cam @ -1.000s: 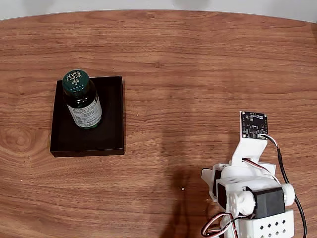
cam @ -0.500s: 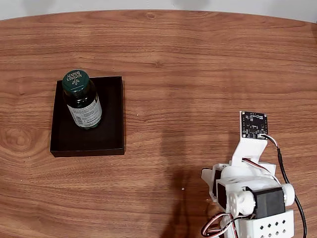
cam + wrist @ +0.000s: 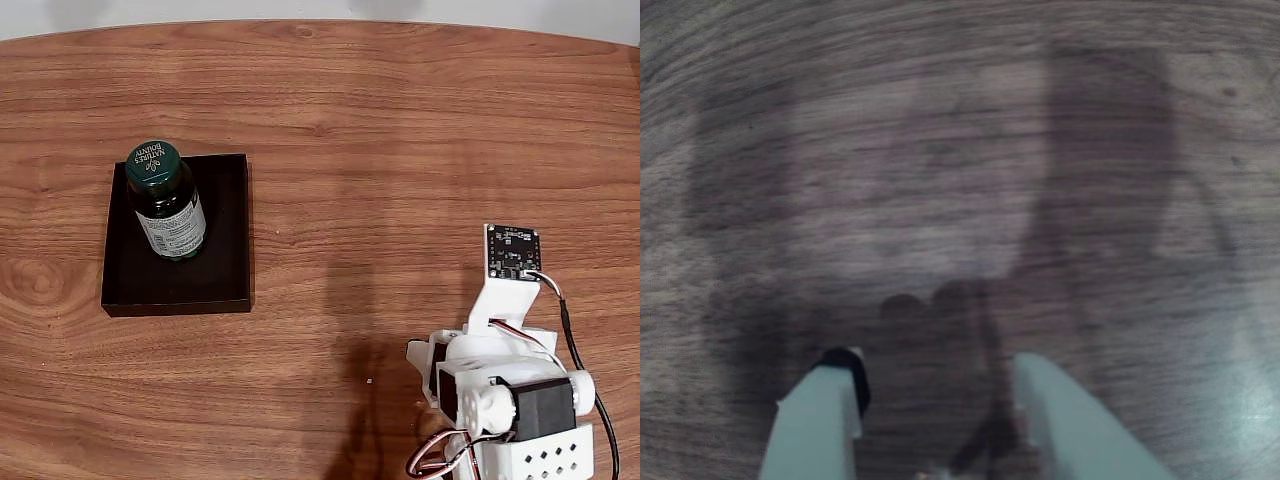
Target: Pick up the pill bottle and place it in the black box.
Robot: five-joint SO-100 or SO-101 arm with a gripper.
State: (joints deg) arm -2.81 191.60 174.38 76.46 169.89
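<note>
The pill bottle (image 3: pixel 165 200), dark green with a green screw cap and a white label, stands upright in the upper left part of the black box (image 3: pixel 215 270) in the fixed view. My arm (image 3: pixel 500 395) is folded at the table's lower right, far from the box. In the wrist view my gripper (image 3: pixel 935 365) hangs close over bare wood. Its two pale fingers (image 3: pixel 825 410) stand apart with nothing between them, so it is open.
The brown wooden table (image 3: pixel 400 130) runs wide around the box. A small black circuit board (image 3: pixel 513 251) sits on the arm's white bracket, with cables trailing to the right. The table's far edge meets a pale wall at the top.
</note>
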